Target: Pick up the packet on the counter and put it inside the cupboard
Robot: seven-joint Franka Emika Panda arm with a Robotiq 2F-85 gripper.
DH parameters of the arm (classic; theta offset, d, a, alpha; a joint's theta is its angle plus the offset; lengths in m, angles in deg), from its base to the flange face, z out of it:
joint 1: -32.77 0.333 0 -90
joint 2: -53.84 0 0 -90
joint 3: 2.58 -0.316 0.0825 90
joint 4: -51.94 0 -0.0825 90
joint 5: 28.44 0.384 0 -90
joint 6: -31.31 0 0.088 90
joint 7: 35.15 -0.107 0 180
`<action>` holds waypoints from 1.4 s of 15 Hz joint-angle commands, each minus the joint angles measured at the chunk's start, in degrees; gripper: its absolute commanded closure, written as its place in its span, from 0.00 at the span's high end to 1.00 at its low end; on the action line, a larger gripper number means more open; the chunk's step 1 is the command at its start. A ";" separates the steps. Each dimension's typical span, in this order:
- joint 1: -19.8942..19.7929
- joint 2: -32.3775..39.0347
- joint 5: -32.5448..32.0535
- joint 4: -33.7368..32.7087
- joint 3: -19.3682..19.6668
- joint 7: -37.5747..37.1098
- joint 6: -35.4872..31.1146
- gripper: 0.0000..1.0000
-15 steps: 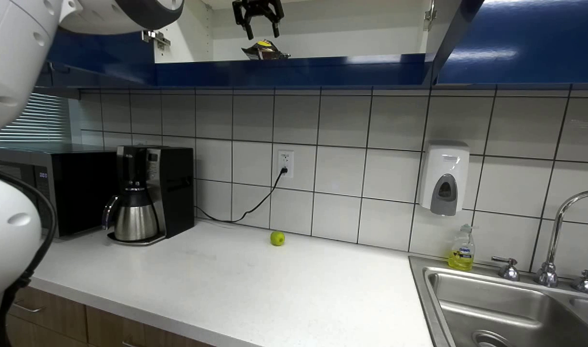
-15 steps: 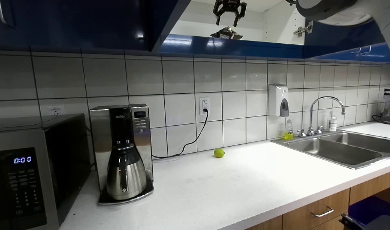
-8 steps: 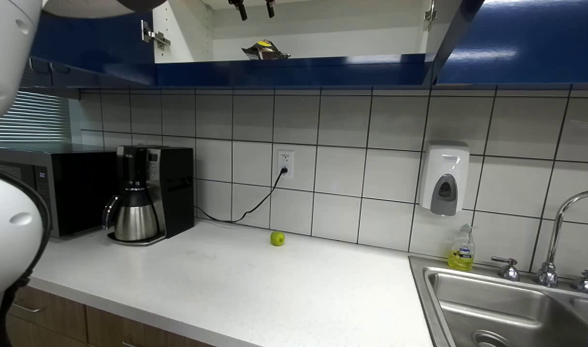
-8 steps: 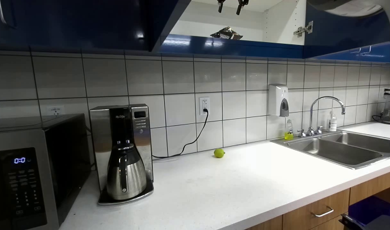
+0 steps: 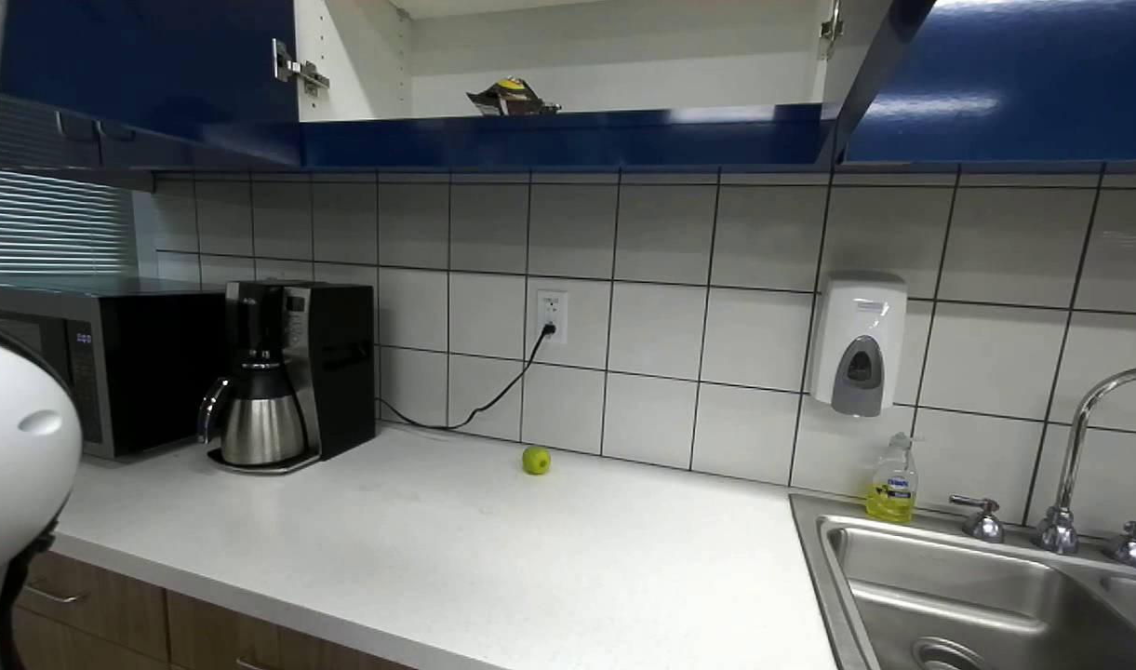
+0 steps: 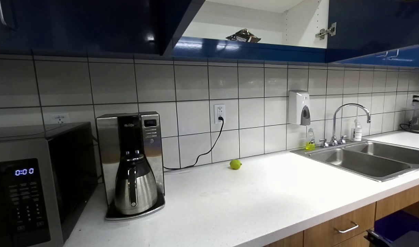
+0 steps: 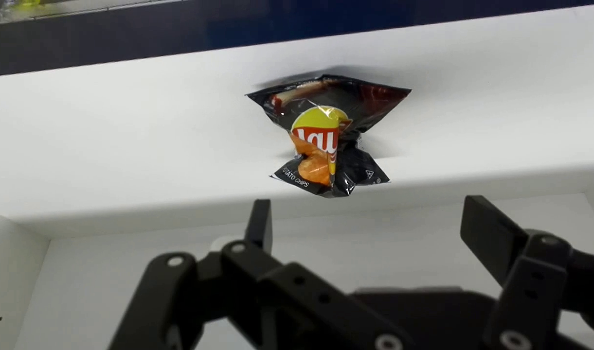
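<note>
The packet is a dark potato chip bag with a yellow and red logo. It lies crumpled on the cupboard's shelf near the front edge, in both exterior views point(image 5: 512, 99) point(image 6: 244, 36) and in the wrist view point(image 7: 321, 136). The cupboard point(image 5: 568, 138) is open, with a white inside and a blue front edge; it also shows in an exterior view point(image 6: 247, 49) and the wrist view point(image 7: 131, 146). My gripper point(image 7: 367, 216) is open and empty, above the packet and apart from it. It is out of sight in both exterior views.
A blue cupboard door point(image 5: 158, 74) stands open beside the opening. Below are a white counter point(image 5: 493, 558), a lime point(image 5: 536, 460), a coffee maker point(image 5: 298, 372), a microwave point(image 6: 41, 178), a soap dispenser point(image 5: 861, 344), a soap bottle point(image 5: 891, 484) and a sink point(image 5: 949, 577).
My open gripper has risen away from the packet and left the top of both exterior views. The arm has moved up and back with it. The packet has stayed in place on the shelf.
</note>
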 commanded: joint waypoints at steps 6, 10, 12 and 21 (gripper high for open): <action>-0.37 -15.79 2.36 23.17 0.24 2.42 -2.14 1.00; -0.02 -22.10 2.41 33.91 0.35 3.75 -4.04 1.00; 0.08 -25.24 2.44 39.46 0.45 4.24 -5.29 1.00; -0.26 -39.67 2.23 66.91 0.45 6.64 -12.32 1.00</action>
